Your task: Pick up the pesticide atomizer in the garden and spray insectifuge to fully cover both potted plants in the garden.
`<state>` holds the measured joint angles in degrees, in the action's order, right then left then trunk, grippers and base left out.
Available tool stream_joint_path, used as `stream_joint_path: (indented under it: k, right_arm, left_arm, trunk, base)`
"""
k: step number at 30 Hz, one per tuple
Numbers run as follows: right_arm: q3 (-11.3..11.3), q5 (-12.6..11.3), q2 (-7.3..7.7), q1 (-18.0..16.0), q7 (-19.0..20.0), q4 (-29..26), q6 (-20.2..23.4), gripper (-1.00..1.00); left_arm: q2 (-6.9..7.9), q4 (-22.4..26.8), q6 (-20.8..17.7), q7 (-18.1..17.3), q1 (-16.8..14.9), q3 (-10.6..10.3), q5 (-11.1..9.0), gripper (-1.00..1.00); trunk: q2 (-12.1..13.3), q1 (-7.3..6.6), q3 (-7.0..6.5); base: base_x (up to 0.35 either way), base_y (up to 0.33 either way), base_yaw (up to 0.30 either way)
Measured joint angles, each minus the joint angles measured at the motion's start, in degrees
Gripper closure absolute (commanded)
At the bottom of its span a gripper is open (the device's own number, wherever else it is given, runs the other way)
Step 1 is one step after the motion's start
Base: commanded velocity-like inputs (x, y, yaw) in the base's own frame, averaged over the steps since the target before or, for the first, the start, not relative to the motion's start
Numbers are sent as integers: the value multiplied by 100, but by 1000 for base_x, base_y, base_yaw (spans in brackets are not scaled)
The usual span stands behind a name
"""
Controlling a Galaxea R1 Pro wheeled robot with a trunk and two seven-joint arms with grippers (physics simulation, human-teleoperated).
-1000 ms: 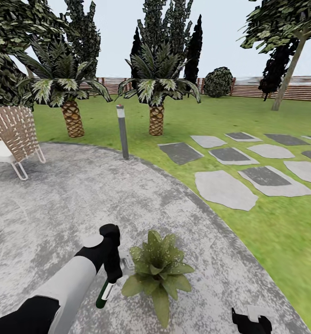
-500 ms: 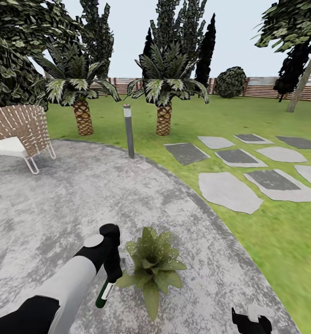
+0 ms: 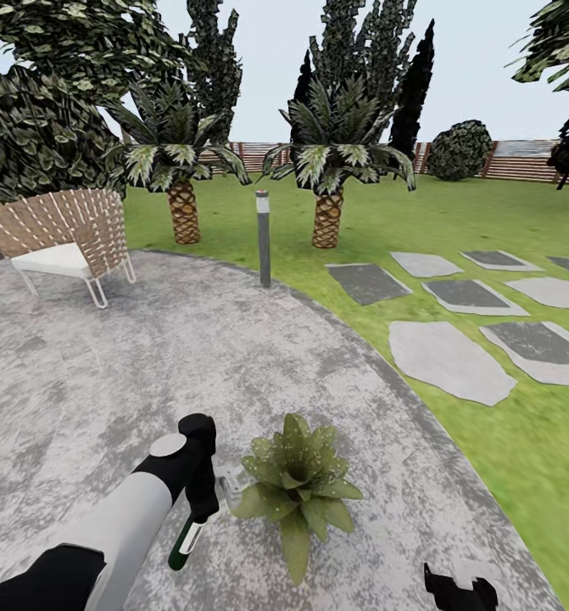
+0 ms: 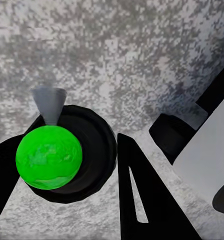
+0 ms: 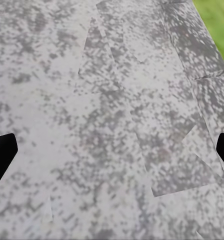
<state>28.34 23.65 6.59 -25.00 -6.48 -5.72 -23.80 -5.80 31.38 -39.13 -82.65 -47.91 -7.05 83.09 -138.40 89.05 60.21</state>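
- Left gripper (image 3: pixel 201 501) clamped on the pesticide atomizer (image 3: pixel 183 542), the dark green bottle hanging below the fingers over the stone patio (image 3: pixel 106 365)
- Potted plant (image 3: pixel 297 484) sits on the patio just beside that gripper, on its right
- Right gripper (image 3: pixel 460 591) low near the patio's edge, well right of the plant; its black fingertips (image 5: pixel 2 152) stand wide apart over bare stone
- Beyond both grippers: a wicker chair (image 3: pixel 64 238), grey lamp post (image 3: pixel 264 238), palms (image 3: pixel 331 170) on the lawn (image 3: pixel 488 424)
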Motion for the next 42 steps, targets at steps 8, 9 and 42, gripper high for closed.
stream_joint_path:
  k: [8,9,42]
  right_arm:
    - [-7,0,0,0,0,0,0,-100]
    - [-7,0,0,2,0,0,0,-100]
    - [-7,13,6,0,29,20,0,-100]
  left_arm:
    - [0,-15,-2,4,0,2,0,100]
    - [0,-15,-1,4,2,2,0,100]
    - [96,196,16,621,794,315,-71,100]
  trunk:
    - [0,-3,0]
    - [0,-3,0]
    - [0,0,0]
  base:
    - [206,0,2]
    - [225,0,0]
    - [8,0,67]
